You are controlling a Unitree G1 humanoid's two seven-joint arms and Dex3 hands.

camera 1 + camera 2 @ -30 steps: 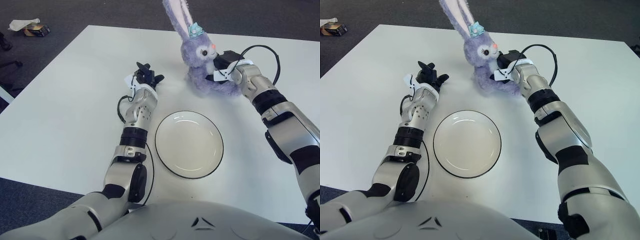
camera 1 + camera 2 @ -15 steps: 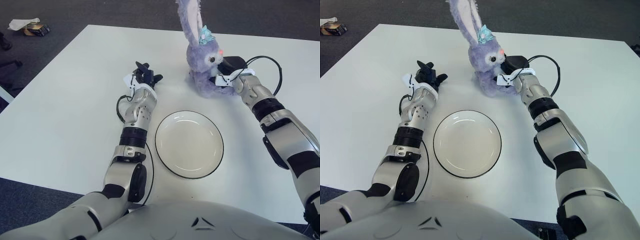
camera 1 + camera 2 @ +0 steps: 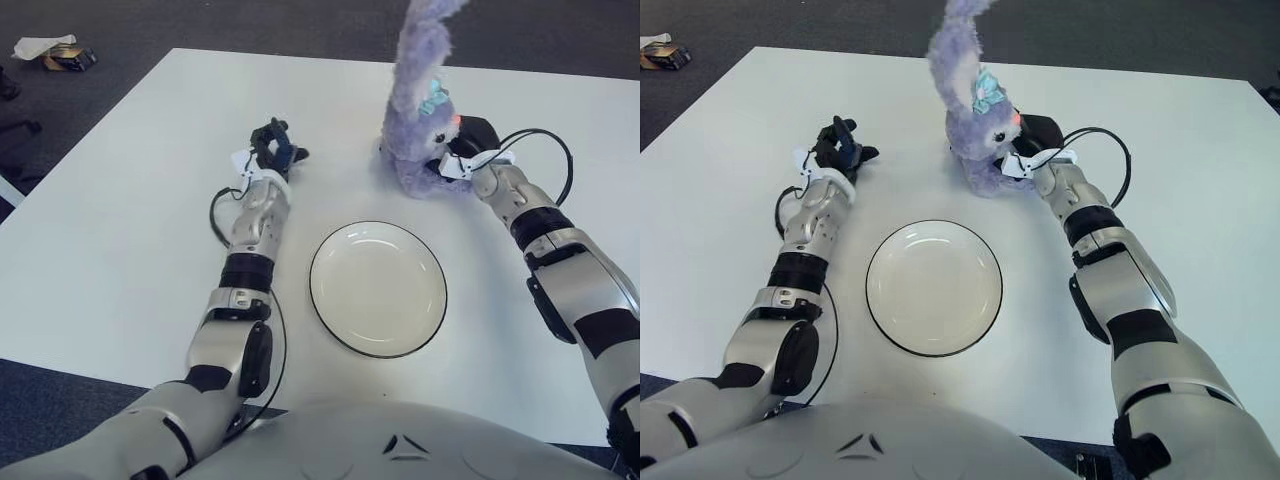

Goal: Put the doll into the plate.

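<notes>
Right robot hand (image 3: pixel 466 148) is closed around the lower side of the doll (image 3: pixel 420 125), a purple plush rabbit with long ears and a small blue bow on its head. Its dark fingers press into the plush from the robot's right. The doll stands upright near the far middle of the white counter (image 3: pixel 120 230), its ears reaching toward the far edge. A black cable loops from the right wrist over the counter.

The plate (image 3: pixel 378 288) is white with a dark rim and lies flat on the counter, nearer the robot than the doll and apart from it. It holds nothing.

Left robot hand (image 3: pixel 272 152) shows to the left of the doll, well apart from it and beyond the plate's left side; its dark fingers are loosely curled and hold nothing.

On the dark floor past the counter's far left corner lies a small package (image 3: pixel 68 60).
</notes>
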